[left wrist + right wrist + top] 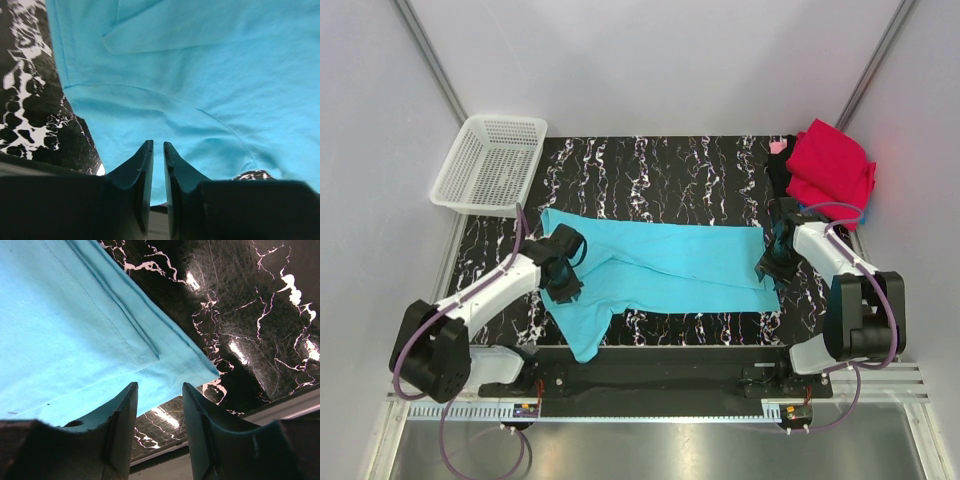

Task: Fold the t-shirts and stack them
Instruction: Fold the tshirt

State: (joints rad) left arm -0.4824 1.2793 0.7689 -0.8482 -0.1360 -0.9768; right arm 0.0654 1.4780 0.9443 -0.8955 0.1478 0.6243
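A turquoise-blue t-shirt (670,268) lies spread across the black marbled table (660,165), with its near-left part hanging toward the front edge. My left gripper (567,268) hovers over the shirt's left part; in the left wrist view its jaws (155,144) stand narrowly open over the turquoise-blue cloth (200,75), with nothing between them. My right gripper (773,262) is at the shirt's right edge. It is open (159,385), and the hemmed corner (200,367) lies just beyond its fingertips. A crimson red t-shirt (830,165) tops a pile at the back right.
A white mesh basket (490,160) stands at the back left corner. Black and pink cloth (780,160) show under the red shirt. Grey walls close in the table on three sides. The arm bases sit along the near edge.
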